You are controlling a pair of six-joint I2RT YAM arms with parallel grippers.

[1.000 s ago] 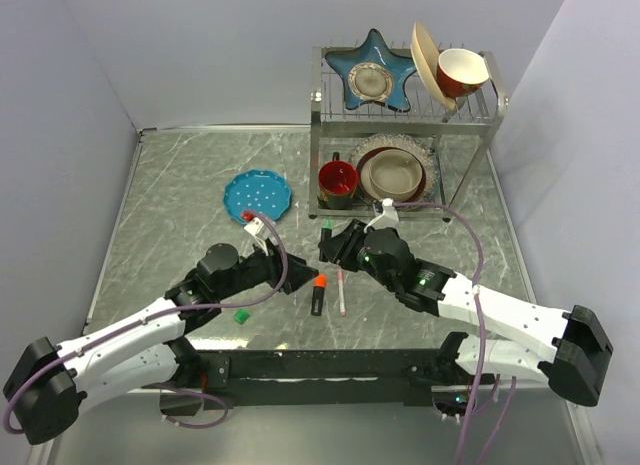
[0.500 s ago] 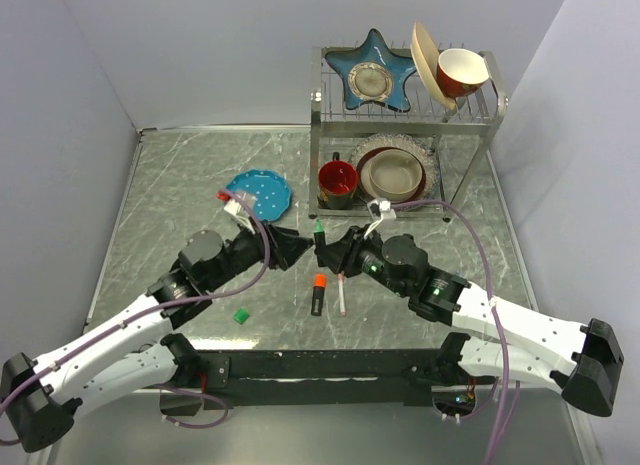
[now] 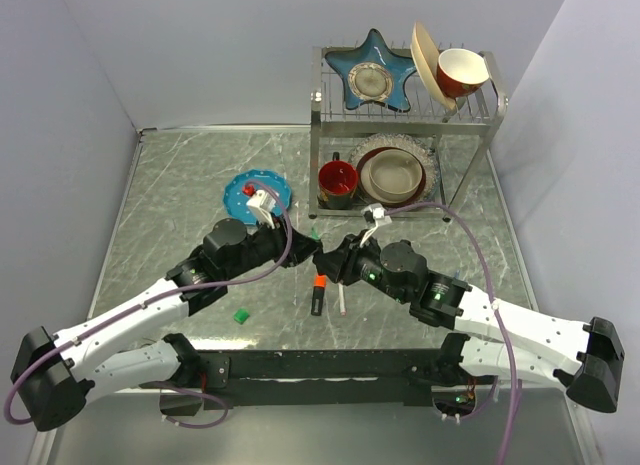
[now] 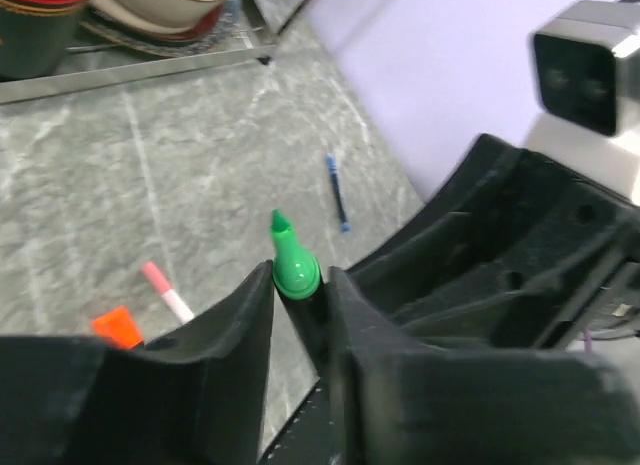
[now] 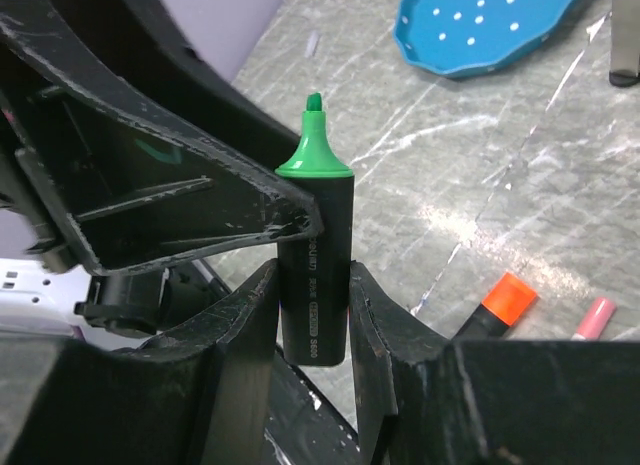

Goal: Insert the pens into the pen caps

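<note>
A stubby black marker with a bare green tip (image 5: 315,255) stands upright between the fingers of my right gripper (image 5: 312,285), which is shut on its lower body. My left gripper (image 4: 298,285) has come in from the left, and its jaws press on the same marker just below the green tip (image 4: 295,265). From above, the two grippers meet at mid-table (image 3: 312,251). A black marker with an orange cap (image 3: 318,293) and a thin white pen with a pink cap (image 3: 341,293) lie just in front. A loose green cap (image 3: 240,315) lies to the left. A thin blue pen (image 4: 338,192) lies on the table beyond.
The blue plate (image 3: 270,182) lies behind my left wrist. A metal dish rack (image 3: 400,125) at the back right holds a red mug (image 3: 338,182), bowls and a star dish. Grey walls close the left and right sides.
My left gripper rose beside the right gripper and narrowed its jaws onto the marker's upper end. The right gripper rose slightly and turned, still holding the marker.
</note>
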